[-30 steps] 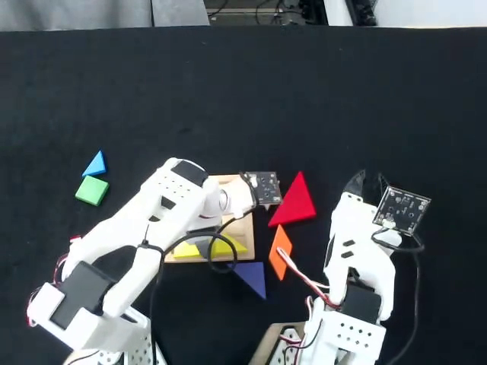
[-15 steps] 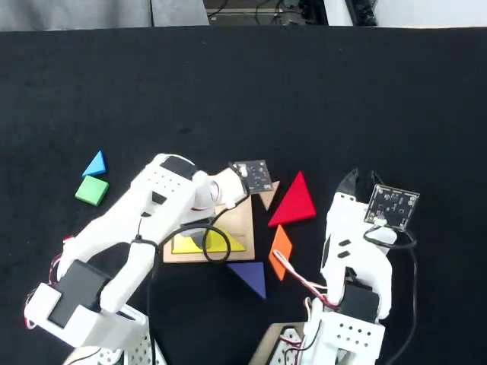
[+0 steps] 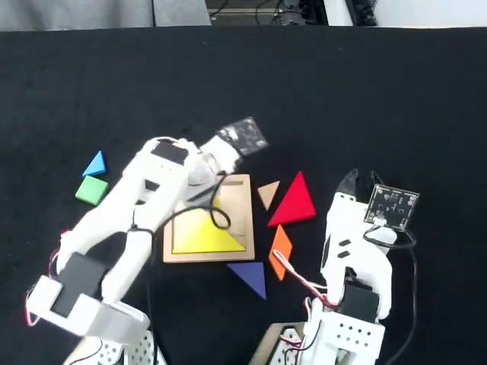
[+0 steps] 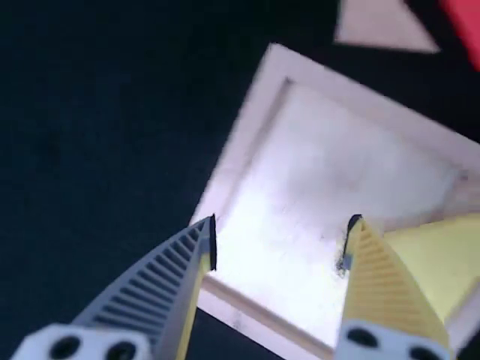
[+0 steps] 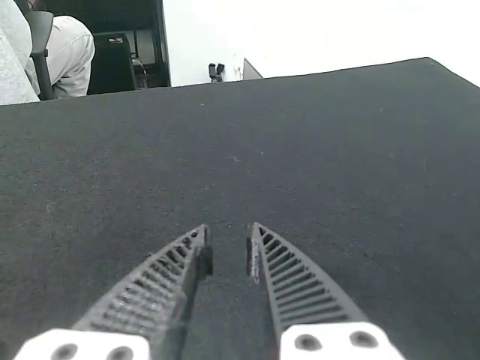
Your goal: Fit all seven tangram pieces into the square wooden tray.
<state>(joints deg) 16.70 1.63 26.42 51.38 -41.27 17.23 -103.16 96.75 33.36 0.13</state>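
Left end effector (image 4: 281, 240) pulled back, jaws apart | tray (image 4: 246, 135) corner directly beneath

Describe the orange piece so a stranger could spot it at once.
Start at the square wooden tray in the middle of the table. Beside it, just below the red triangle, lies the orange parallelogram. Its neighbours are all triangles; it alone has four sides.

The desk (image 3: 365, 91) is being covered throughout by a black surface. Beyond its far edge a grey sheet (image 3: 76, 12) is being hung (folds are showing), with dark cables (image 3: 255, 9) being bunched near it. A white wall (image 5: 337, 34) is being lit behind the desk, beside a dark cabinet (image 5: 124, 52).
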